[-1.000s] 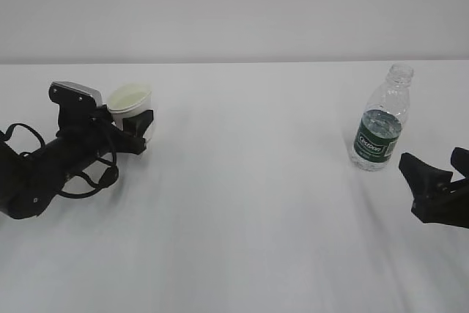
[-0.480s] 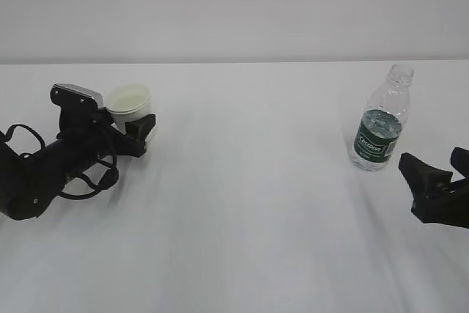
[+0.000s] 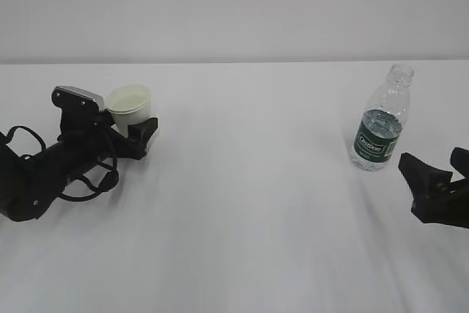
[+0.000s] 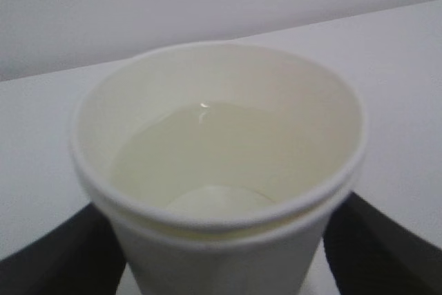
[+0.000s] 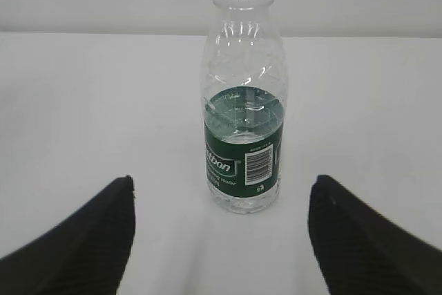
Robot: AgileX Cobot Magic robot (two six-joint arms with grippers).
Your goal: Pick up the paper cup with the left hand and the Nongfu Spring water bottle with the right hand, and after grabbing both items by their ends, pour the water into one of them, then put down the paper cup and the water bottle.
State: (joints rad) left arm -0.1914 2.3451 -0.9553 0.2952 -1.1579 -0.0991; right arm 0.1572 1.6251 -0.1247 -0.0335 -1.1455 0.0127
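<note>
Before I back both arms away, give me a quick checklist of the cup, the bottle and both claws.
1. Paper cup upright on the table: ok.
2. Water inside the cup, none seen spilled: ok.
3. Left claw clear of the cup: cannot tell; the fingers flank it with gaps on both sides, but the base is hidden.
4. Bottle upright, capless, partly full: ok.
5. Right claw open and apart from the bottle: ok.
6. Retreat path free: ok, nothing else on the table.
</note>
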